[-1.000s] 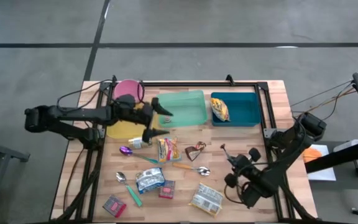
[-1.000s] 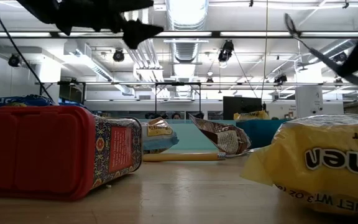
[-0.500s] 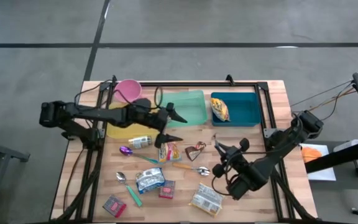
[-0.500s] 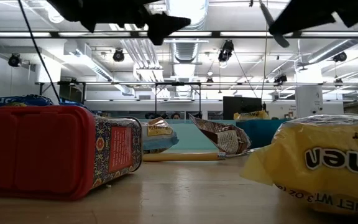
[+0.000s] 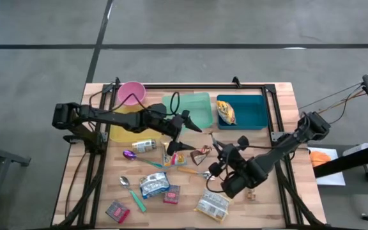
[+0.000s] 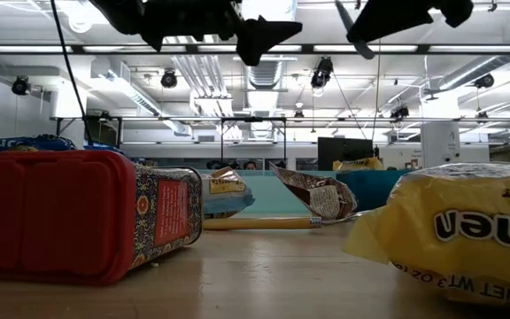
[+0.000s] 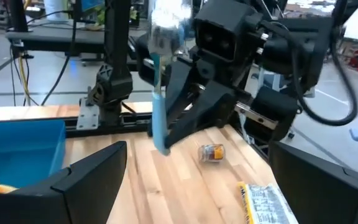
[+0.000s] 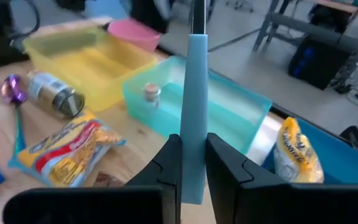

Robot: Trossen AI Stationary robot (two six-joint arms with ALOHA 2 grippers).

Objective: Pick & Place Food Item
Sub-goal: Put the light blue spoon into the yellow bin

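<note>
Blue utensil handle pinched in right end effector, its head blurred, left end effector spread wide

A wooden table is being occupied by three bins along its far side: a yellow bin, a green bin and a blue bin. A pink bowl is standing beside the yellow one. Nearer the front, a small jar, a purple spoon, snack packets, a red packet and a yellow bag are being borne directly on the wood.
</note>
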